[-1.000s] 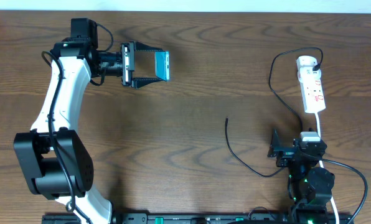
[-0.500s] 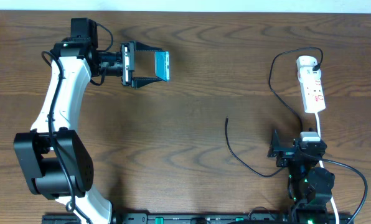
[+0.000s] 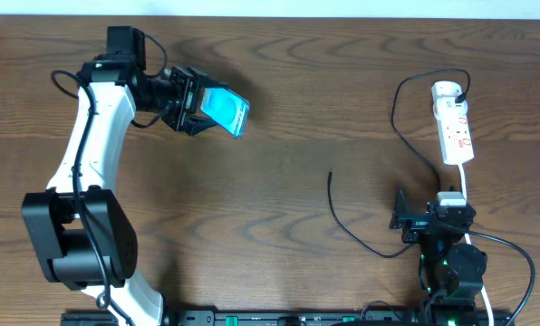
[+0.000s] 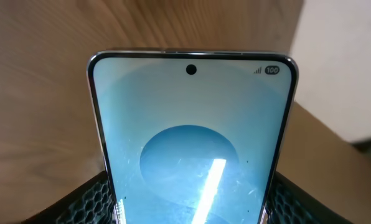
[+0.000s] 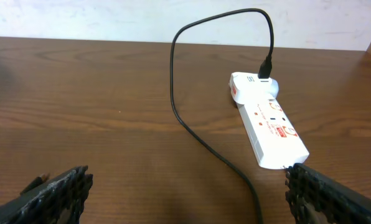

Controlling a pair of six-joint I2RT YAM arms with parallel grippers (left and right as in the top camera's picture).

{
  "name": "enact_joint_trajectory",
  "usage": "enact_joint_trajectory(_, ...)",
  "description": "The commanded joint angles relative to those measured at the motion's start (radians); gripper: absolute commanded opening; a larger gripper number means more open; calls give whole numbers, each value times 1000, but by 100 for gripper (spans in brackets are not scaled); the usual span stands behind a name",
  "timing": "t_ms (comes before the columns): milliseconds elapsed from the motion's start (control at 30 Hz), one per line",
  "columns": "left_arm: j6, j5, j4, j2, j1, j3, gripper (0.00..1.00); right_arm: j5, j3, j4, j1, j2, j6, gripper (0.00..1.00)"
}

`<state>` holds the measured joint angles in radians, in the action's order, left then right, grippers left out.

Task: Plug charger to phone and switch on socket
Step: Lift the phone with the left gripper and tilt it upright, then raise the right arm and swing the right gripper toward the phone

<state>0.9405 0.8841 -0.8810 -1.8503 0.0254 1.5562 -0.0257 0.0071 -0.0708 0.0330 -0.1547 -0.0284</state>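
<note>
Wooden tabletop carried everything. Left arm reached toward the far side, left of centre. Its tool grasped the phone by its long edges between the pads, screen lit, tilted and apparently clear of the wood. Right tool sat near the front right, jaws spread wide, grasping nothing. The socket, a white power strip, lay at the far right with a black plug in its far end; switch position could not be read. The charger ran from that plug along the tabletop past the right tool. Its free plug tip rested on bare wood, well apart from the phone. Judged step: phone presentation, nothing plugged yet. Next move called for the right tool to pinch the tip. The phone's port end looked buried toward the left tool, so regrasping may be needed.
</note>
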Motion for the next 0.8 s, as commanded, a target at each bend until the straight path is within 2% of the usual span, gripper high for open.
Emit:
enact_joint_trajectory(0,-140,-165,-39,27,-21,2,7,5,-2,-5,-8,6,17,99)
enact_joint_trajectory(300,-191,-521,-170,27,-91,2,7,5,-2,-4,-8,6,17,99)
enact_joint_trajectory(500,-212,-610,-172,27,-144,2,7,5,-2,-4,-8,6,17,99)
enact_joint_trajectory(767,-238,-639,-174,27,-175,2,7,5,-2,-4,-8,6,17,99)
